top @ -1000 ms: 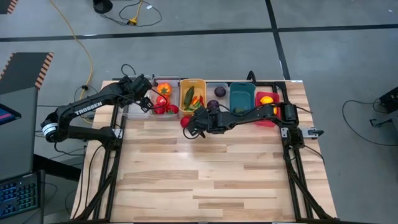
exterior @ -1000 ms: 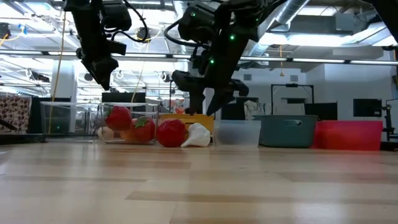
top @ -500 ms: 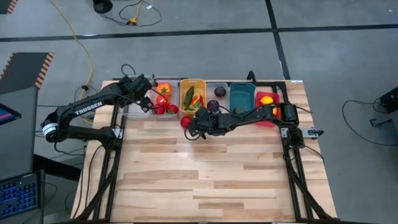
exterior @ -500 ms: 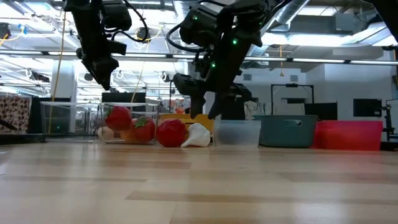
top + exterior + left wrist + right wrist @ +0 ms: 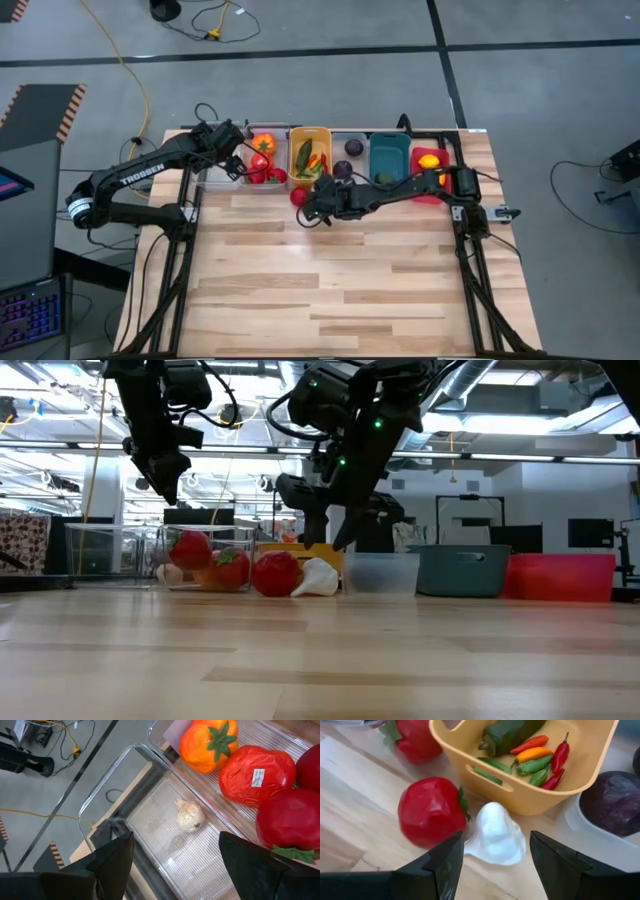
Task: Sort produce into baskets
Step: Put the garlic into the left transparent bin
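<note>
1. The right gripper (image 5: 492,865) hangs above the wooden table (image 5: 340,270), in front of the yellow basket (image 5: 530,795), its fingers spread wide with nothing between them
2. The white garlic (image 5: 495,835) lies on the table right under that gap, touching the front wall of the yellow basket
3. A red tomato (image 5: 432,812) sits on the table just beside the garlic, outside the baskets
4. The yellow basket holds a dark green pepper (image 5: 507,732) and thin red, orange and green chilies (image 5: 540,762); a purple ball (image 5: 612,795) sits in the clear basket next to it
5. The left gripper (image 5: 175,865) hovers over the end clear basket (image 5: 150,835), fingers wide apart and empty; a small garlic bulb (image 5: 190,815) lies on the basket floor beneath it
6. The neighbouring clear basket holds an orange pepper (image 5: 207,745) and red tomatoes (image 5: 257,772)
</note>
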